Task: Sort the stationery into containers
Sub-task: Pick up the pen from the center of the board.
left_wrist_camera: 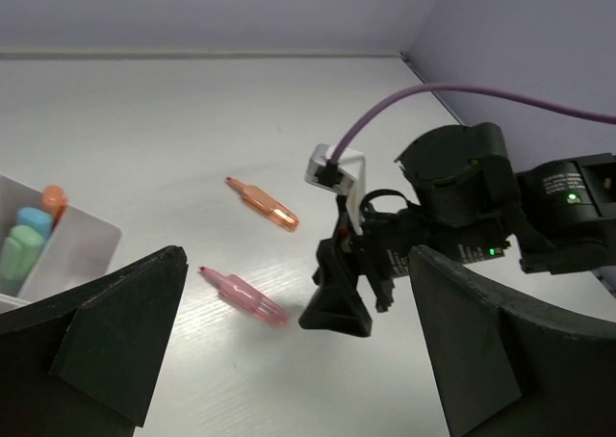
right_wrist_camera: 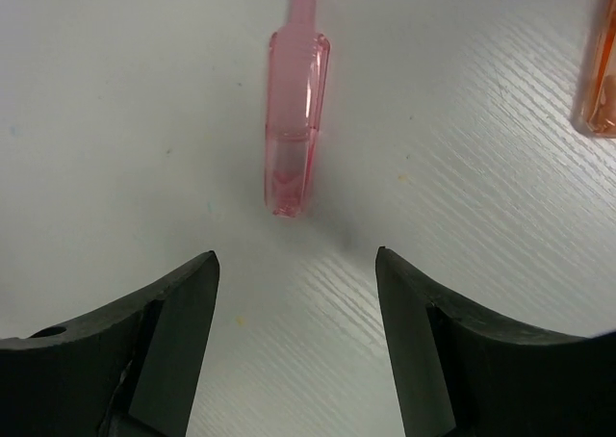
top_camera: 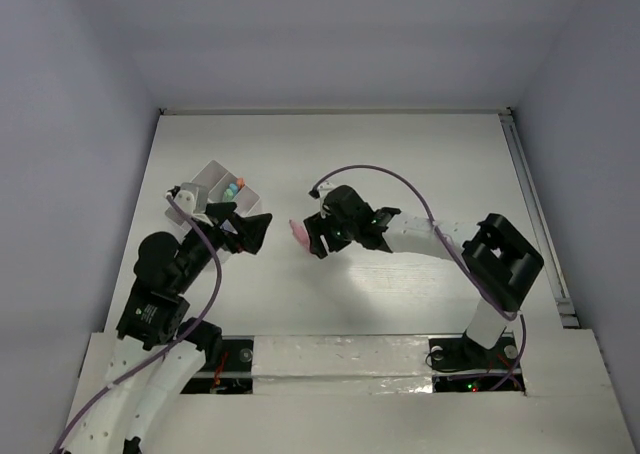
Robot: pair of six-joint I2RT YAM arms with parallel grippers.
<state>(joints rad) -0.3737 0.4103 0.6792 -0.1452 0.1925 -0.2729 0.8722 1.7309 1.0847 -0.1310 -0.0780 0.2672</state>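
Notes pink marker (right_wrist_camera: 294, 119) lying flat on white table (top_camera: 400, 154), narrow tip pointing away from right gripper (right_wrist_camera: 296, 264), held by nothing. Records right gripper just short of the pink marker's blunt end, jaws released and spread, nothing between them, no contact with it. Places orange marker (left_wrist_camera: 263, 204) near the pink marker, apart from it, likewise flat on the table. Finds left gripper (left_wrist_camera: 298, 254) on the opposite side of the pink marker from the right gripper, jaws released wide, empty. Locates containers (left_wrist_camera: 82, 249) beyond the left gripper, well apart from the pink marker. Counts three items in one compartment, side by side: boxed orange marker (left_wrist_camera: 53, 201), light blue marker (left_wrist_camera: 34, 220), green marker (left_wrist_camera: 19, 249).
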